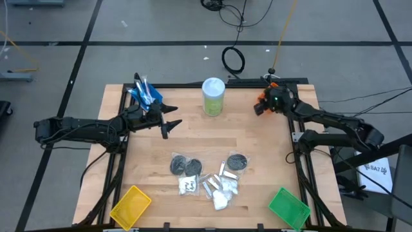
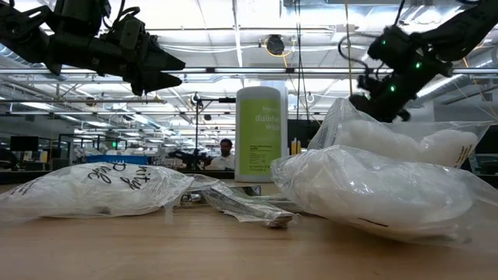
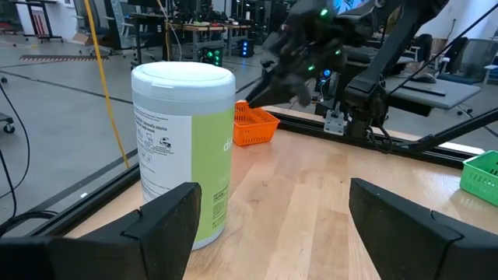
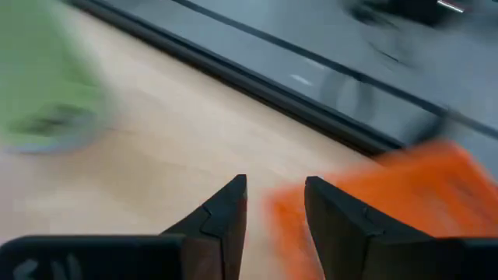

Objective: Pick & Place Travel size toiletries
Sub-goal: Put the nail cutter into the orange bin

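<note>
The travel size toiletries [image 1: 209,179] lie in a loose pile on the wooden table's near middle: dark round discs [image 1: 185,166], short silver tubes [image 1: 212,185] and white packets [image 1: 222,196]. In the low view they show as clear-wrapped packets [image 2: 101,187]. My left gripper [image 1: 172,124] hangs open above the table's left middle, level, with nothing between its fingers [image 3: 167,214]. My right gripper [image 1: 259,108] is raised at the far right by the orange bin [image 4: 389,194]. Its fingers stand a narrow gap apart [image 4: 276,198], and nothing is between them.
A tall pale-green canister [image 1: 214,96] with a white lid stands upright at the far middle, just ahead of my left gripper [image 3: 272,202]. A blue-wrapped pack [image 1: 145,93] is at the far left. A yellow bin [image 1: 131,206] and a green bin [image 1: 288,207] sit at the near corners.
</note>
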Controlling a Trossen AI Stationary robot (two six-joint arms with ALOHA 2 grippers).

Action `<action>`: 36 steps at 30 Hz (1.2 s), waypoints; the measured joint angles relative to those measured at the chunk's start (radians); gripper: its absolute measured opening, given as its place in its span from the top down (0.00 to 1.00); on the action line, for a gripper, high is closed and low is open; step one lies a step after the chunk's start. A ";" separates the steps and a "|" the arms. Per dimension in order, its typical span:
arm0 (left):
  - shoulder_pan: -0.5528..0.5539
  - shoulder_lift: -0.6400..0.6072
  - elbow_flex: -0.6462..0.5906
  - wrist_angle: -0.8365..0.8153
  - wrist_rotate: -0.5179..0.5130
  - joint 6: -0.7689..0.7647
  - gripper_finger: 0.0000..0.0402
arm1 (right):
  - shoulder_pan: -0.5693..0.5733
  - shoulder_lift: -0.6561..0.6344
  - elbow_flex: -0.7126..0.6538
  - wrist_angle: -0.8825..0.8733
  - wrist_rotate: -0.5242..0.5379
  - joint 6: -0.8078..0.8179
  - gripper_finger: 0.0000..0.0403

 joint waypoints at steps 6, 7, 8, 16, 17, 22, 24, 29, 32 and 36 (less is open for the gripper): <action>0.000 0.000 0.000 0.000 0.000 0.000 0.20 | 0.173 -0.024 0.000 0.187 -0.306 -0.036 0.69; 0.000 0.000 0.000 0.000 0.000 0.000 0.20 | 0.213 -0.019 0.000 0.220 -0.346 -0.036 0.69; 0.000 0.000 0.000 0.000 0.000 0.000 0.20 | 0.259 -0.012 0.000 0.253 -0.376 -0.036 0.68; 0.000 0.000 0.000 0.000 0.000 0.000 0.20 | 0.659 0.109 0.000 0.380 -0.296 -0.086 0.52; 0.000 0.000 0.000 0.000 0.000 0.000 0.20 | 0.702 0.137 0.000 0.395 -0.275 -0.099 0.49; 0.000 0.000 0.000 0.000 0.000 0.000 0.20 | 0.863 0.292 0.007 0.475 -0.186 -0.116 0.41; 0.000 0.000 0.000 0.000 0.000 0.000 0.20 | 0.895 0.357 0.028 0.470 -0.181 -0.106 0.41; 0.000 0.000 0.000 0.000 0.000 0.000 0.20 | 0.920 0.480 0.130 0.325 -0.184 -0.138 0.43; 0.000 0.000 0.000 0.000 0.000 0.000 0.20 | 0.918 0.530 0.204 0.175 -0.184 -0.182 0.44; 0.000 0.000 0.000 0.000 0.000 0.000 0.20 | 0.919 0.578 0.297 0.054 -0.214 -0.239 0.43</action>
